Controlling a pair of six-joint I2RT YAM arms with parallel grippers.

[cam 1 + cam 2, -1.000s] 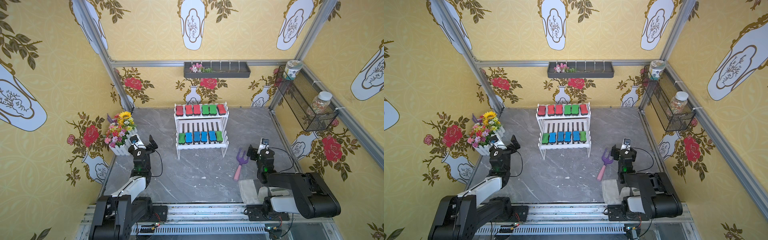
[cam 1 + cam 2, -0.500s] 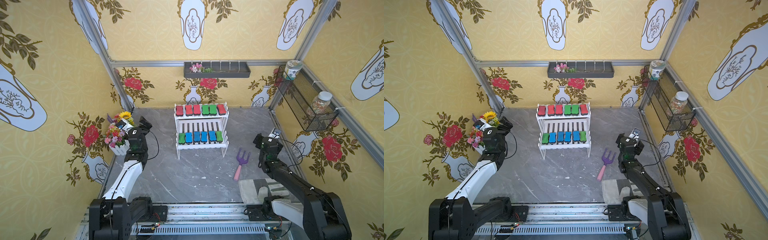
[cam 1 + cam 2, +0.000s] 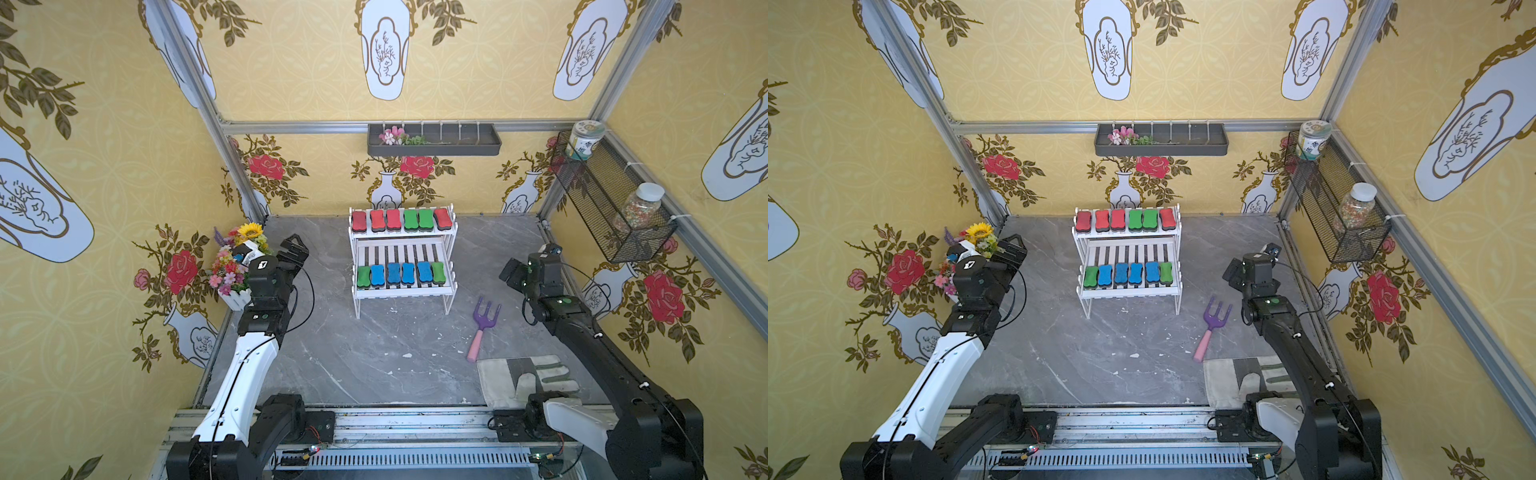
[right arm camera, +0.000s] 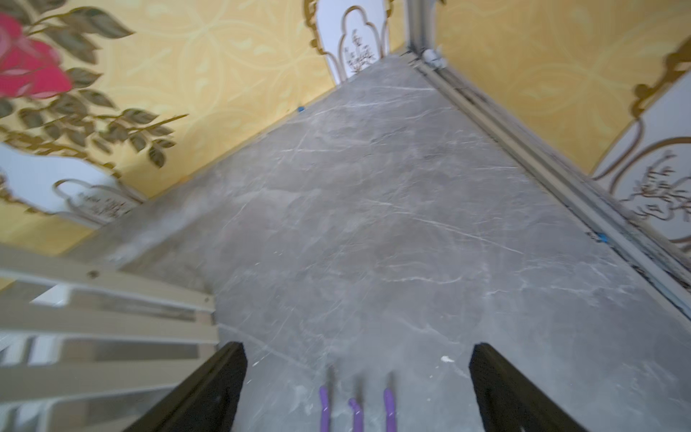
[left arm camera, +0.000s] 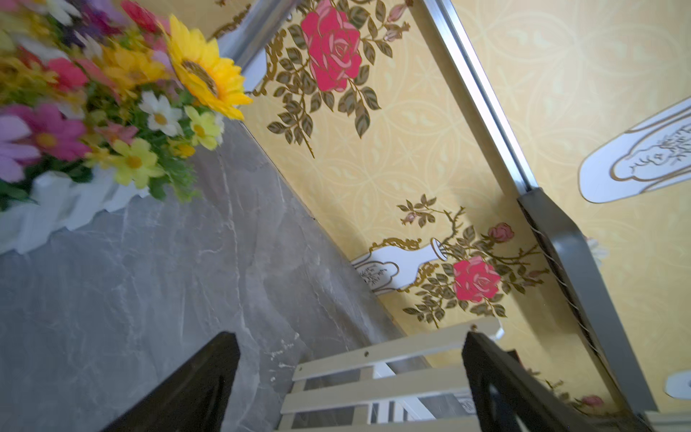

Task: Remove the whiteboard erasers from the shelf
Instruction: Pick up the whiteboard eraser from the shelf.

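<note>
The left arm reaches forward from the front rail, its white forearm slanting up beside the flower pot [image 3: 237, 266]; the left claw [image 3: 293, 249] points toward the shelf [image 3: 401, 293], well apart from it, jaws spread wide and empty. The right arm's black forearm runs along the right wall; the right claw [image 3: 513, 270] turns inward above the counter [image 3: 374, 353], near the purple garden fork [image 3: 484, 322], jaws likewise wide with nothing between them. All twelve whiteboard erasers [image 3: 393, 219] sit on the shelf; six are on the top tier, and six are along the front of the lower tier.
</note>
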